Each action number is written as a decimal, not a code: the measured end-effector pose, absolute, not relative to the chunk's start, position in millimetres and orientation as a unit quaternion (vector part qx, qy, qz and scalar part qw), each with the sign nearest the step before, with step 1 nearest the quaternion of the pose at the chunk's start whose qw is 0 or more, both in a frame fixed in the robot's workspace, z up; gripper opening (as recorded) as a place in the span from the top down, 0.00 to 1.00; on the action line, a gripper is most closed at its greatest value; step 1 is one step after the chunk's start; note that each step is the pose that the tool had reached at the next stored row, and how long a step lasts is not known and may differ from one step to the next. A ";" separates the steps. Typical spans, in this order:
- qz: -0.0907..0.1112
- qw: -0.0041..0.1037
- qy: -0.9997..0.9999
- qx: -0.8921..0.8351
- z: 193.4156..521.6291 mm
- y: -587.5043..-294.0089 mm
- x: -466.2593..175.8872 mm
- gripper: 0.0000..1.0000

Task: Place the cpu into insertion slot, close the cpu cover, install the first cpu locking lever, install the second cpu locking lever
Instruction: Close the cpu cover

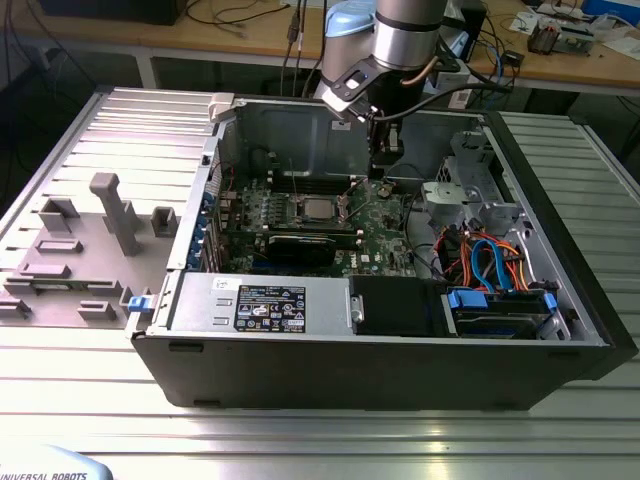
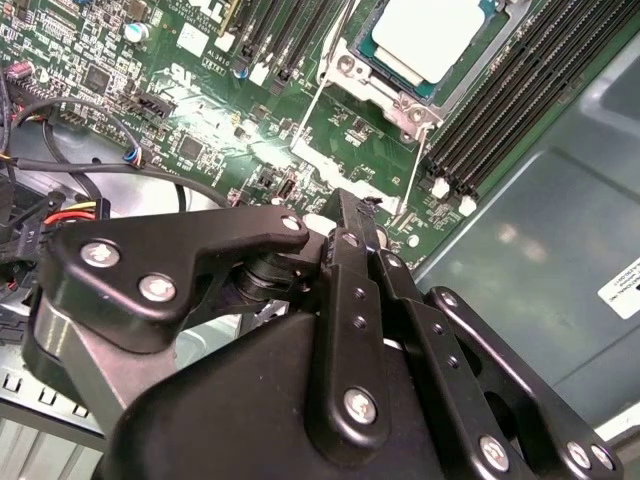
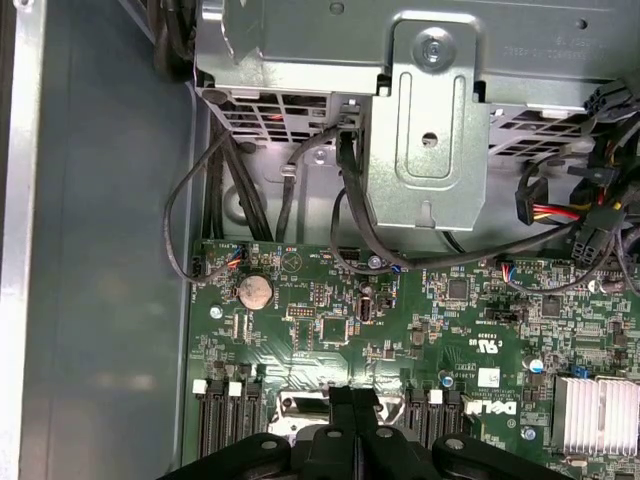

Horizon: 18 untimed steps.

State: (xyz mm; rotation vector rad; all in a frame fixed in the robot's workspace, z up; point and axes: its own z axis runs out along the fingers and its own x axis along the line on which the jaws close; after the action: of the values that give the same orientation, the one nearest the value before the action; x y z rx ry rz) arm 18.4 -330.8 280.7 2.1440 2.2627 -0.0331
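The claw (image 1: 385, 162) hangs inside the open case (image 1: 400, 375), low over the green board (image 1: 385, 225) near the case's back wall. In both wrist views its black fingers (image 2: 350, 235) are pressed together, clenched, with nothing visible between them; the tips (image 3: 354, 396) hover just above the board without touching it.

The cpu (image 1: 318, 208) lies near the claw, on the exterior view's left of it. It sits flat in the slot (image 1: 299, 212), silver top up. In the second wrist view the cpu (image 2: 432, 32) is just past the fingertips, and the cover (image 2: 350, 66) lies as a silver frame around it; I cannot tell whether the frame is pressed fully down. Two thin wire levers (image 2: 309, 112) run from the slot's corners toward the claw, the nearer one (image 2: 416, 172) ending close beside the tips. In the exterior view a lever (image 1: 348, 192) stands up off the board between claw and cpu, not latched.

Beyond the cpu from the claw lies a long black card (image 1: 305, 245). On the exterior view's right of the claw stands a grey drive cage (image 1: 470, 175), with black cables (image 3: 350, 215) trailing from it onto the board. A coin cell (image 3: 254, 291) sits on the board near the tips.
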 end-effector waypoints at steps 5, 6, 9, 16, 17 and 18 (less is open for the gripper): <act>-0.011 0.012 0.726 0.688 280.3 -330.8 20.3 0.89; -0.011 0.012 0.726 0.688 279.6 -330.8 22.8 0.89; -0.011 0.012 0.726 0.688 277.5 -330.7 29.0 0.89; -0.013 0.010 0.726 0.687 262.1 -330.7 38.5 0.89; -0.013 0.009 0.726 0.687 259.8 -330.7 39.0 0.89; -0.014 0.009 0.726 0.687 258.1 -330.7 39.1 0.89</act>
State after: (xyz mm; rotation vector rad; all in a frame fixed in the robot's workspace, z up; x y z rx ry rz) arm 39.1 -330.7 258.1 2.1464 2.2692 -0.0427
